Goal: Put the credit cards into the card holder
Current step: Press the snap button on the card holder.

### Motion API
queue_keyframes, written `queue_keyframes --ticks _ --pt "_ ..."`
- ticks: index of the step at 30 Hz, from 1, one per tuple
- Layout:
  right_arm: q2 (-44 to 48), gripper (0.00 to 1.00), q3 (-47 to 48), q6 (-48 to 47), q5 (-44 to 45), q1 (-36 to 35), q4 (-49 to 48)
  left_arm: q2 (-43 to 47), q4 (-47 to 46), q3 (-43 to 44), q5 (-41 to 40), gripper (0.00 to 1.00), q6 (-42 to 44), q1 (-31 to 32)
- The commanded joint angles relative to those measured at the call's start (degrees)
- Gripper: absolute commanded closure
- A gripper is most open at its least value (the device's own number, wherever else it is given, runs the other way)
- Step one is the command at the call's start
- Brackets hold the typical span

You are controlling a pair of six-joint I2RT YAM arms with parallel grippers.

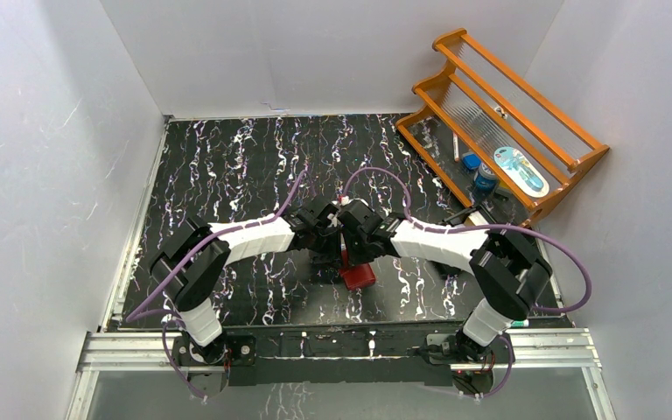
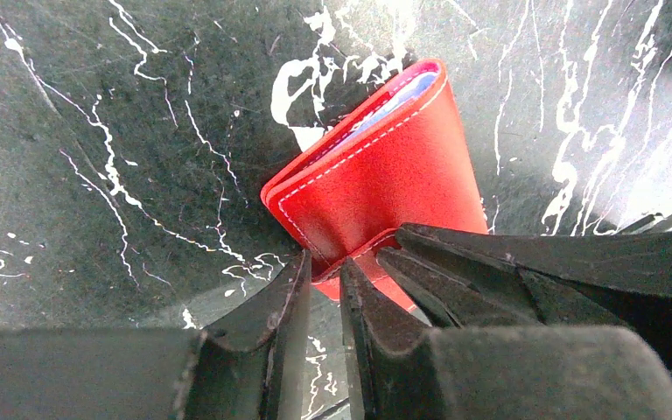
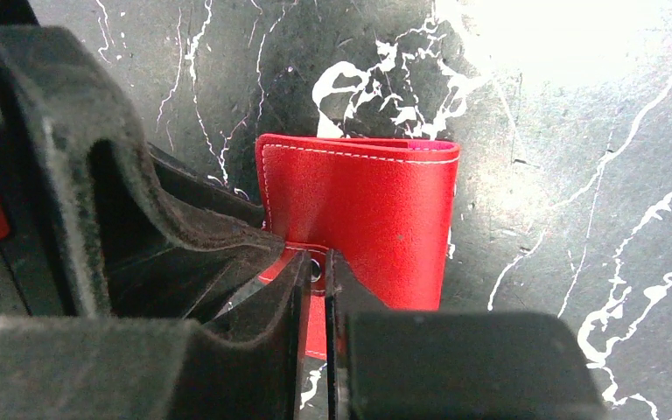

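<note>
Red leather is seen on the card holder [image 1: 358, 276], which is laid on the worktop [image 1: 227, 157] near centre, towards 6 o'clock. The left pincer [image 2: 324, 267] is almost closed, with the holder's flap nipped at its 6 o'clock edge. Pale credit cards [image 2: 398, 98] are glimpsed edge-on inside the fold. The right pincer [image 3: 315, 262] is likewise closed onto the snap tab. Both grips should be kept firm and the flap drawn apart slowly, so the holder is not dragged.

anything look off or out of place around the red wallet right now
Nothing spilled or damaged. One oddity: the left hand and right hand both pinch the same small tab of the folded card holder, crowded together. A pale blue card edge shows inside its open side.
</note>
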State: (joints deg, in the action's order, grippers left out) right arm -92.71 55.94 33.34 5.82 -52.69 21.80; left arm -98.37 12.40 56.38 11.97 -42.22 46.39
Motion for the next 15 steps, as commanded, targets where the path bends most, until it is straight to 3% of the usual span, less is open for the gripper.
queue_keyframes --ticks 1,15 --pt "1.3 0.82 -2.1 -0.6 0.6 -1.5 1.8 2.8 -0.9 -0.6 1.7 0.83 -2.0 -0.1" --pt "1.6 0.84 -4.9 -1.2 4.5 -3.0 3.0 3.8 -0.5 -1.6 2.7 0.85 -4.7 -1.4"
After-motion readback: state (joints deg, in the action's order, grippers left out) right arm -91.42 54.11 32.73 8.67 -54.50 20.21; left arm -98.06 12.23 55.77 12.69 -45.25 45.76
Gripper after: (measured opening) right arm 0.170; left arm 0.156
